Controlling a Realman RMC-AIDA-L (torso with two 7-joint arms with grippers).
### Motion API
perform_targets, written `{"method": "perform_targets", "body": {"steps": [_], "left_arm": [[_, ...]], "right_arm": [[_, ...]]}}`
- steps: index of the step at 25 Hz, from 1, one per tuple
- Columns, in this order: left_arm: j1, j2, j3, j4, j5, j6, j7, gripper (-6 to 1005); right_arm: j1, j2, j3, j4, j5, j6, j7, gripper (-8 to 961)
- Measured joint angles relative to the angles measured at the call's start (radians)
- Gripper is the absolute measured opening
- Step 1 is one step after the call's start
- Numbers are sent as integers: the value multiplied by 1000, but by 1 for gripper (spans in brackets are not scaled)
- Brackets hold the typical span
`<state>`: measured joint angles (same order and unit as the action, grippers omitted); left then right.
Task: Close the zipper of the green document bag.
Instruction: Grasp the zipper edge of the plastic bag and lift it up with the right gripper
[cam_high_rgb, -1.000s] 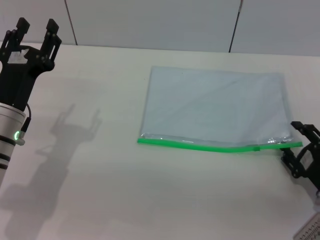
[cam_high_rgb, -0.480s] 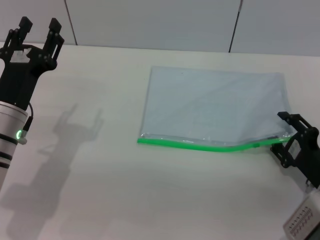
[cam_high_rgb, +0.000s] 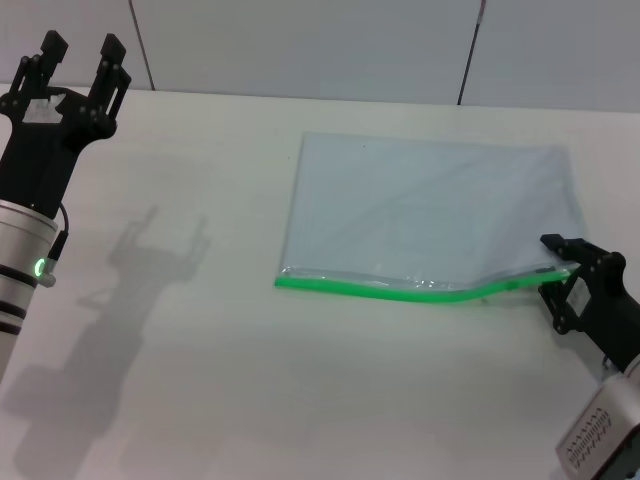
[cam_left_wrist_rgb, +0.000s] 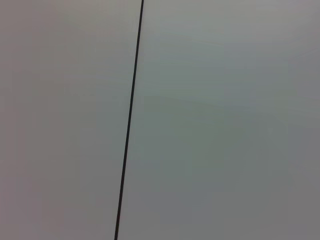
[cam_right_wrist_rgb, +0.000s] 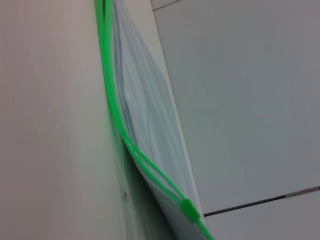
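On the white matte table (cam_high_rgb: 250, 400), right of centre, lies the green document bag (cam_high_rgb: 430, 210): a flat rectangular pouch of translucent pale blue-grey plastic, soft enough to show creases. Its zipper (cam_high_rgb: 400, 291), a thin bright green plastic strip, runs along the long edge nearest the robot. That strip lies flat at its left end but bows upward toward the right corner, so the corner is off the table. Right claw (cam_high_rgb: 572, 285), black and skeletal, is at that raised corner with its fingers around the strip end; it is still closing on the zipper there, though the contact itself is too small to confirm. Right wrist view shows the strip as two parallel green rails curving away, with a small darker green slider tab (cam_right_wrist_rgb: 189, 209) near the close end, and the rails apart beyond it, so most of the zipper reads as open. Judged step: anchoring the corner by the slider, closing not yet started. Next move likely needs the slider drawn along the strip toward the far left end while the thin, slippery film is kept taut; the limp pouch will buckle or slide if only one end is held. Left claw (cam_high_rgb: 78, 62) is parked high at the table's far left, fingers spread wide, holding nothing, well apart from the bag; its wrist view shows only blank wall.
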<state>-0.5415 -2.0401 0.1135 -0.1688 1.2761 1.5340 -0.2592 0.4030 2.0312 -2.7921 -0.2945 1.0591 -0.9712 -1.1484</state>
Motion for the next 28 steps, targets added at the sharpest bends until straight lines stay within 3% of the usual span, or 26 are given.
{"method": "perform_targets", "body": {"steps": [5, 14, 22, 28], "left_arm": [[0, 0, 0, 0, 0, 0, 0, 672], [-3, 0, 0, 0, 0, 0, 0, 671], [-5, 0, 1, 3, 34, 0, 6, 670], [-30, 0, 2, 5, 178, -25, 113, 670]], "right_arm": [[4, 1, 0, -7, 1, 1, -1, 264], [6, 1, 0, -25, 1, -3, -52, 121], [20, 1, 2, -44, 1, -8, -67, 58], [39, 0, -4, -82, -4, -34, -66, 47]]}}
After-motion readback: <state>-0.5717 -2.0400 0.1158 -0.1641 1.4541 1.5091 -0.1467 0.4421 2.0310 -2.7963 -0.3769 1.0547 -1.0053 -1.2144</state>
